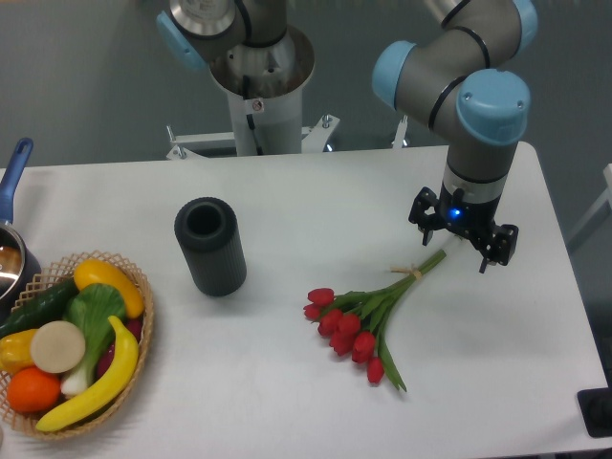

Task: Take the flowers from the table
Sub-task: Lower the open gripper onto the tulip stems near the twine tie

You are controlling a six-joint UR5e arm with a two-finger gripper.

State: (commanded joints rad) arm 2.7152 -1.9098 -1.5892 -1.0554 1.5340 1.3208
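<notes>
The flowers (368,316) lie flat on the white desk (287,392), right of centre in the frame. Their long axis runs diagonally — red heads toward the lower left, green stem ends toward the upper right, with a pale band around the stems near that upper end.

The arm (459,81) comes in from the top right, its wrist pointing straight down. The gripper (463,247) hangs right over the stem tips with its fingers spread apart, holding nothing; whether a finger touches the stems is hard to tell.

A dark cylindrical cup (210,245) stands upright left of centre, its mouth open. At the lower left a wicker basket (143,330) holds a banana, an orange, a yellow pepper, a cucumber and other produce. A pot with a blue handle (13,191) shows at the left edge.
</notes>
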